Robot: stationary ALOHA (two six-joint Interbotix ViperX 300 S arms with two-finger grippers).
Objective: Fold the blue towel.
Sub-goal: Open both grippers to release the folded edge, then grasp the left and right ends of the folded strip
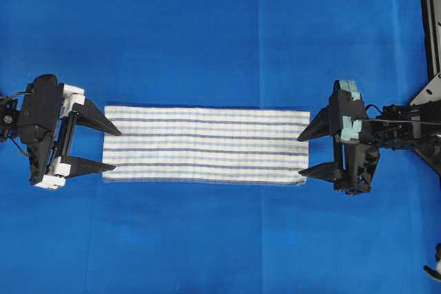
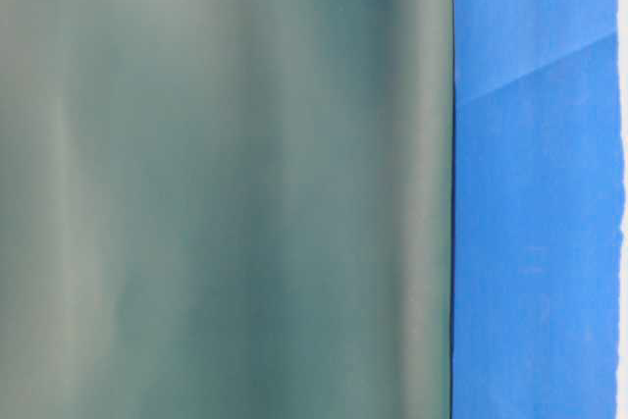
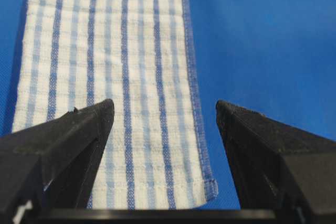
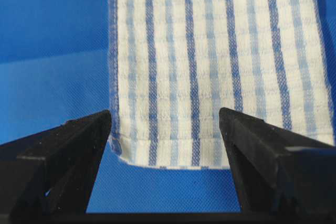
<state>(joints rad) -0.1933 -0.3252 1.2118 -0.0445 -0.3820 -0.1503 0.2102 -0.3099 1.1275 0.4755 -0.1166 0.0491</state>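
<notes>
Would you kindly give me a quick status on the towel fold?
Left gripper and right gripper both open, empty, one at each short end. Blue towel flat, a long narrow strip on the table covering. Nothing in the way.

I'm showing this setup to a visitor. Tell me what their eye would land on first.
First, the blue towel: a long white strip with blue stripes, lying flat across the middle of the solid blue table covering. Next, the two black hands facing each other at its short ends, the left hand and the right hand, both with jaws open and holding nothing.
</notes>
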